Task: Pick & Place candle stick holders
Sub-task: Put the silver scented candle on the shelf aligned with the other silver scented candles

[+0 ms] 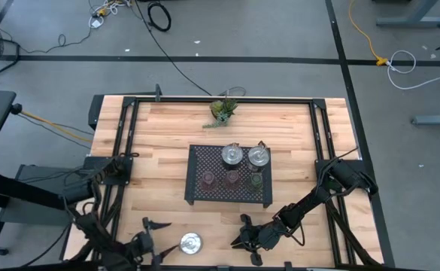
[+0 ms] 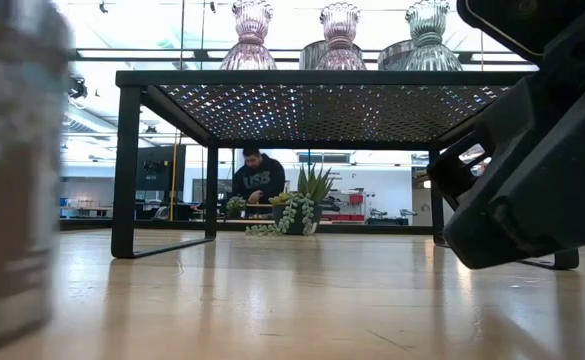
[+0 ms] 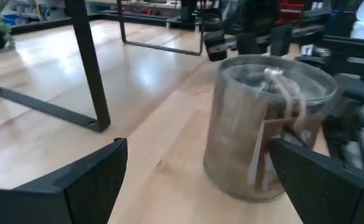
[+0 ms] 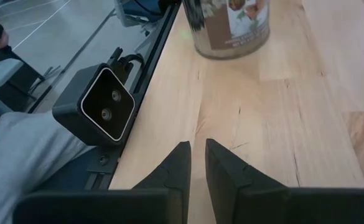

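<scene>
A black mesh stand point(image 1: 197, 192) at the table's middle carries two silver holders point(image 1: 232, 155) point(image 1: 259, 156), two brownish-red ones point(image 1: 208, 179) point(image 1: 232, 179) and an olive-green one point(image 1: 257, 181). A third silver holder point(image 1: 191, 243) stands upright on its base near the table's front edge; in the left wrist view point(image 3: 266, 124) it is a jar with a tag. My left gripper point(image 1: 159, 241) is open just left of it, its fingertips wide apart point(image 3: 197, 149) and short of the jar. My right gripper point(image 1: 238, 242) is shut and empty point(image 4: 197, 165), right of the jar.
A green potted plant stands at the far middle. A small camera point(image 4: 101, 106) sits on the table's near edge by my right gripper. Black frame rails point(image 1: 125, 143) run along both sides. Bare wood lies between the stand and the front edge.
</scene>
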Action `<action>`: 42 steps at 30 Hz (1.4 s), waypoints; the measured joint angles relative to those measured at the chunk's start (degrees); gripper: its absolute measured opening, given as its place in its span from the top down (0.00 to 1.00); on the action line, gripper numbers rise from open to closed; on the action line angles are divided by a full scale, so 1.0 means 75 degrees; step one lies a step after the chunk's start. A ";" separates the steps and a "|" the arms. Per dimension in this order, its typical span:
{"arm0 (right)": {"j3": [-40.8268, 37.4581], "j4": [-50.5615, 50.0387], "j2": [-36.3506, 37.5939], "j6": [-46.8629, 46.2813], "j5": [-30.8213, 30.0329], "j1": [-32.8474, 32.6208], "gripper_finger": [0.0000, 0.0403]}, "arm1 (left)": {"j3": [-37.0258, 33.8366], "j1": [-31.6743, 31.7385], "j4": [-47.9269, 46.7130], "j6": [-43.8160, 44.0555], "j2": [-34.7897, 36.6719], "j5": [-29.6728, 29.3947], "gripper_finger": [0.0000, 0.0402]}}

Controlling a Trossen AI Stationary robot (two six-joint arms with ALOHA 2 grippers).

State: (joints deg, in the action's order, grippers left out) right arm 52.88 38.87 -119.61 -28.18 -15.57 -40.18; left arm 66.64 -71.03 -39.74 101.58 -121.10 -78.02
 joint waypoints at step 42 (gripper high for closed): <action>0.0000 -0.0050 0.0000 0.0023 0.0000 0.0000 0.88 | -0.0095 0.1141 0.4343 -0.3409 -0.0005 0.1636 0.02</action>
State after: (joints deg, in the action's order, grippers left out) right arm 52.88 38.50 -119.61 -28.01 -15.57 -40.18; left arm 65.93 -62.47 -7.17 76.01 -121.14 -65.74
